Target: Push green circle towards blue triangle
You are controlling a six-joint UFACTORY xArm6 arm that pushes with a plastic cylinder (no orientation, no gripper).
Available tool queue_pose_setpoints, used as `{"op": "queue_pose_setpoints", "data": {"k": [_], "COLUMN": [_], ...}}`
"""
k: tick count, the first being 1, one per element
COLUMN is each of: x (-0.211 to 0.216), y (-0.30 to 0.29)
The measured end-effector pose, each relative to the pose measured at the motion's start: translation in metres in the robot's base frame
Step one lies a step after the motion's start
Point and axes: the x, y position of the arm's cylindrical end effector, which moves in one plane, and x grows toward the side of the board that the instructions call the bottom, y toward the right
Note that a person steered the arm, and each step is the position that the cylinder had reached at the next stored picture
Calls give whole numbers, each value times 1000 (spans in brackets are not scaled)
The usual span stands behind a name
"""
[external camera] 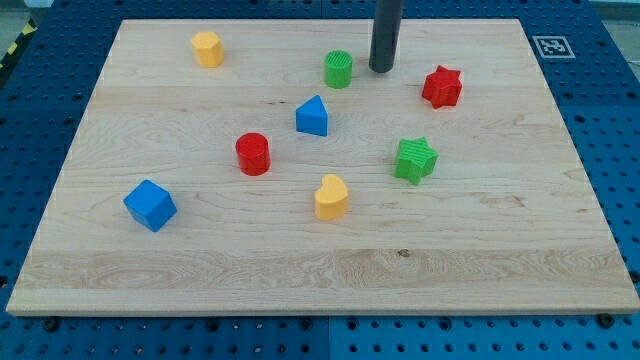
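Your rod had no jaws to part or close, so there was no grip state to report; it simply stood upright with my tip (381,69) resting on the wooden board (300,280) near the view's top, touching nothing. Just beside it, to the view's left, sat the green circle (339,69), with a narrow strip of bare wood between them. That placement looked deliberate: the blue triangle (313,117) lay below the circle and slightly to the view's left, so a tip starting on the circle's right could drive it leftward, though you would probably have wanted it higher, toward the view's top, to send the circle down at the triangle. The two blocks were near each other but not touching, so I judged the push not yet begun. Farther out, the red star (442,87) stood to the right of the tip, the green star (415,160) below, the red cylinder (253,154) about level with it to the left, the yellow heart (331,197) lower still, a yellow block (207,48) at upper left, and a blue cube (150,205) at lower left, all clear of the path.
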Motion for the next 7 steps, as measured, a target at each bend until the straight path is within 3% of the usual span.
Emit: {"op": "queue_pose_setpoints", "data": {"k": [2, 7], "x": [-22, 8], "y": [-33, -87]}}
